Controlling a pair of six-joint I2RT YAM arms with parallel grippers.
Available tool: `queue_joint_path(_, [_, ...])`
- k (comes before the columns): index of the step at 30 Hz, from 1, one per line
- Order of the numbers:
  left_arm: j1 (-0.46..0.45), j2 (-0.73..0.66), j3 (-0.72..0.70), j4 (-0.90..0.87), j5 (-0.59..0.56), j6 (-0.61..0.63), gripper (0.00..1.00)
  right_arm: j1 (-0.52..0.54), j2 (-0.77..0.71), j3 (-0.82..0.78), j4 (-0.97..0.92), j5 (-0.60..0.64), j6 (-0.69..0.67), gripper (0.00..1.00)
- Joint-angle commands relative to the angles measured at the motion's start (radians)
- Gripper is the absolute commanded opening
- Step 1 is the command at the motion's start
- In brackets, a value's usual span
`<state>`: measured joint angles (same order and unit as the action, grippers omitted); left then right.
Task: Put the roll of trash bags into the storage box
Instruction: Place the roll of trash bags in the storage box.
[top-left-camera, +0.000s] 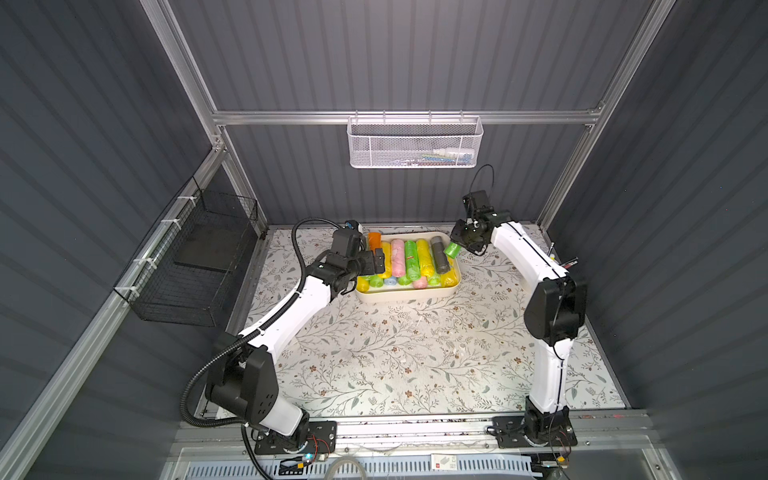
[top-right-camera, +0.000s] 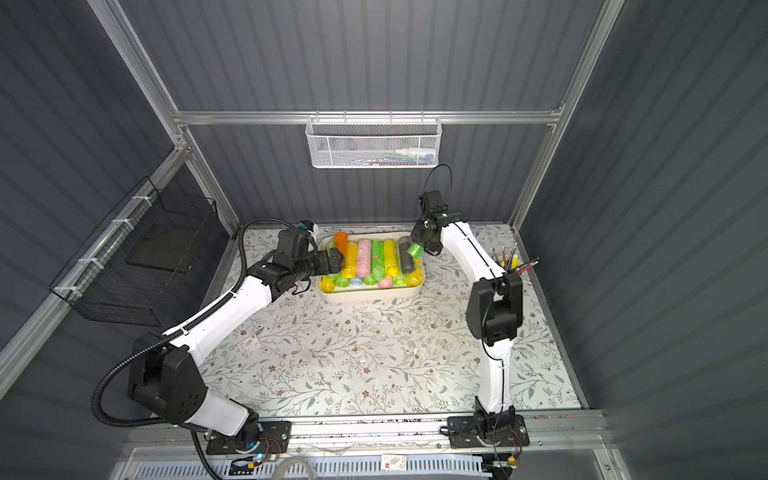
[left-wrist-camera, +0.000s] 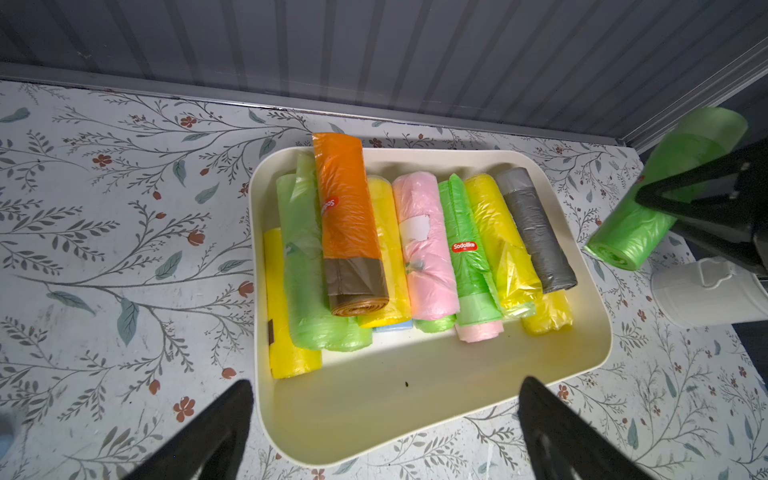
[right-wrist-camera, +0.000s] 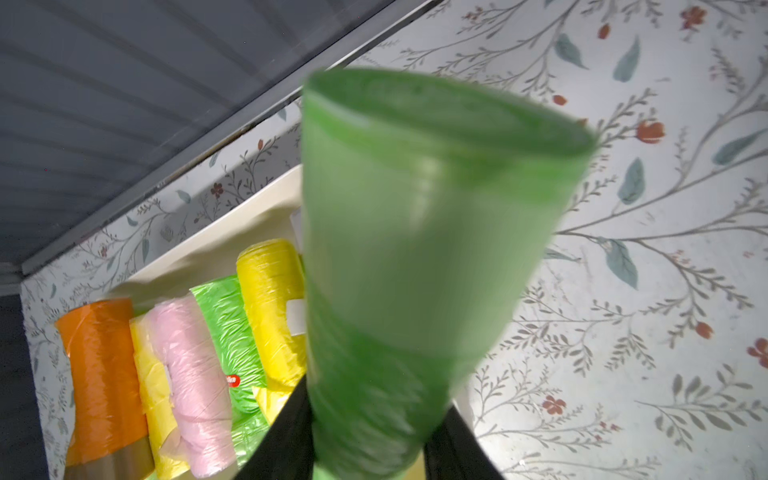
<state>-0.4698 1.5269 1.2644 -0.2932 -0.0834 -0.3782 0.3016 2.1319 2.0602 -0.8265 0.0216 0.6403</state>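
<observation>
The right gripper (top-left-camera: 460, 245) is clamped on the green roll of trash bags (top-left-camera: 452, 249). It holds the roll tilted in the air at the right rim of the storage box (top-left-camera: 407, 297), near 1 grey roll (top-left-camera: 439, 257). The left gripper (left-wrist-camera: 386, 386) hovers over the box's left side with its jaws spread wide.

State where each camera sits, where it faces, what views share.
Top views: high over the arm bases, looking down at the table, left arm, right arm, storage box.
Left wrist: on the left arm, facing into the box past the open left gripper.
Right wrist: on the right arm, looks along the green roll clamped in the right gripper, box beyond.
Shared: all four show the box and green roll.
</observation>
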Motion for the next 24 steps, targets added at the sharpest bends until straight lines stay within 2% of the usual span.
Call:
queue_joint_path(1, [-0.004,-0.007,-0.019,0.015,-0.009,0.014,1.0,0.032,0.087,0.144,-0.199,-0.003,-0.128,0.4])
queue_joint_path(9, [-0.003,0.005,-0.02,0.014,-0.016,0.021,1.0,0.086,0.223,0.365,-0.284,0.023,-0.249,0.4])
queue_joint_path(15, [-0.004,0.024,-0.016,0.011,-0.008,0.021,1.0,0.094,0.25,0.391,-0.297,-0.011,-0.292,0.42])
queue_joint_path(19, [-0.004,0.031,-0.009,0.009,-0.005,0.021,1.0,0.094,0.266,0.39,-0.3,-0.015,-0.309,0.56])
queue_joint_path(20, [-0.004,0.033,-0.01,0.01,-0.005,0.021,1.0,0.094,0.269,0.39,-0.297,-0.019,-0.313,0.63])
queue_joint_path(24, [-0.003,0.042,-0.002,-0.001,-0.015,0.027,1.0,0.093,0.261,0.386,-0.275,-0.036,-0.323,0.73])
